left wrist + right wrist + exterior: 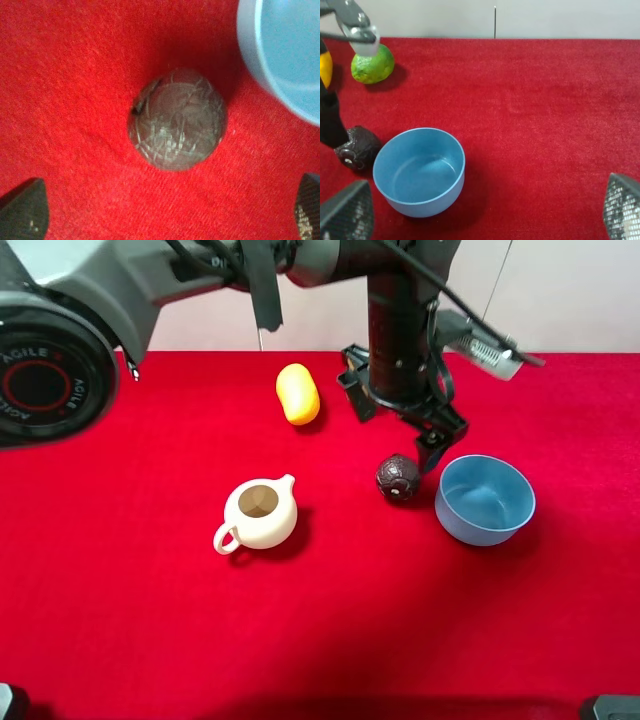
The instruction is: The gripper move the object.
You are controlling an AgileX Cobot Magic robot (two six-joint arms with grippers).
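The object, a small dark brown-purple rough fruit (pixel 398 478), lies on the red cloth just left of the blue bowl (pixel 470 530). My left gripper (pixel 398 425) reaches across the middle and hangs right over the fruit, open, with its fingers splayed on either side. In the left wrist view the fruit (pixel 176 120) sits apart from both fingertips of the open gripper (pixel 165 210). The right wrist view shows the fruit (pixel 357 147) beside a left finger (pixel 330 125). My right gripper (pixel 484 210) is open and empty, back from the bowl (pixel 430 200).
A cream teapot (pixel 260 515) stands left of the fruit. A yellow mango (pixel 298 393) lies at the back. A green fruit (pixel 372 65) sits behind the bowl, hidden by the arm in the high view. The bowl's rim (pixel 250 45) is close to the fruit.
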